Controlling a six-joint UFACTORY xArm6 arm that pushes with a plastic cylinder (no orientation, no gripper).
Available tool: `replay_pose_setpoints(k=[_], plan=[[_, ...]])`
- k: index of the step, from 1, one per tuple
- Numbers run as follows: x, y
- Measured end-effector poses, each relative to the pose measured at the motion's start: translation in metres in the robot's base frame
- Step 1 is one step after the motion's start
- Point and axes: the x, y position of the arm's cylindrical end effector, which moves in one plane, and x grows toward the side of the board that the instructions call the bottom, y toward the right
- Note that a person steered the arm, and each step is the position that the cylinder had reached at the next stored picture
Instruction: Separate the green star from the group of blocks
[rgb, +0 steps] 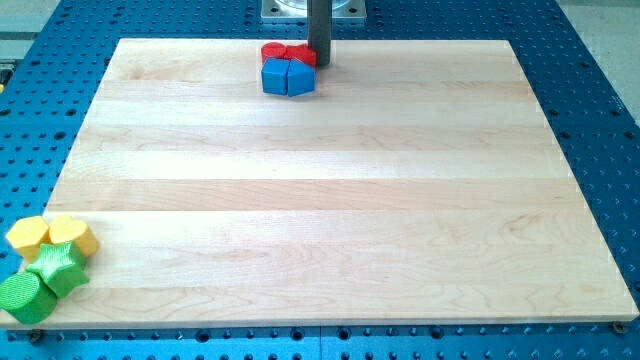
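The green star (58, 267) sits at the board's bottom-left corner. It touches a green round block (26, 297) below-left of it and two yellow blocks (72, 233) (28, 235) above it. My tip (319, 63) is at the top middle of the board, far from the star. It stands against the right side of a red block (287, 53) and just above-right of two blue blocks (276, 76) (301, 78).
The wooden board (330, 190) lies on a blue perforated table (590, 120). A metal base (315, 10) of the arm stands past the board's top edge.
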Motion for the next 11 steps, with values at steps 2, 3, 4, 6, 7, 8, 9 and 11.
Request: replay_pose_setpoints(k=[2,3,4,6,7,8,9,11], plan=[[0.017,-0.001],[0.033,0.017],[0.064,0.059],[0.258,0.027],[0.321,-0.044],[0.376,-0.152],[0.383,-0.181],[0.382,-0.196]])
